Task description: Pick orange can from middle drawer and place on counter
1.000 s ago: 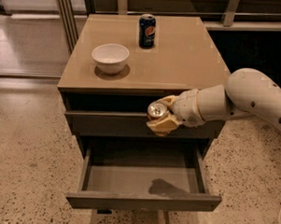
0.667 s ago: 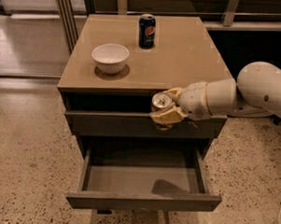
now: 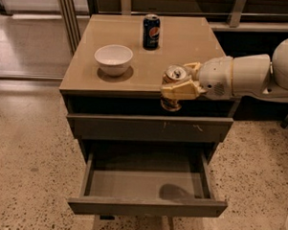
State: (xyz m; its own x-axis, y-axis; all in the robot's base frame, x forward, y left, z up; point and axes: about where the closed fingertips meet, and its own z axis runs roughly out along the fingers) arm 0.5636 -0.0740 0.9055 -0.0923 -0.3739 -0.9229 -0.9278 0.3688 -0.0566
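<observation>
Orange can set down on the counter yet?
No: the gripper holds the orange can at the front edge of the counter, with the can's base hanging below the top surface.

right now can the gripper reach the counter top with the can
Likely yes: the gripper holds the small orange-brown can at the front edge of the glossy tan counter, bare there.
</observation>
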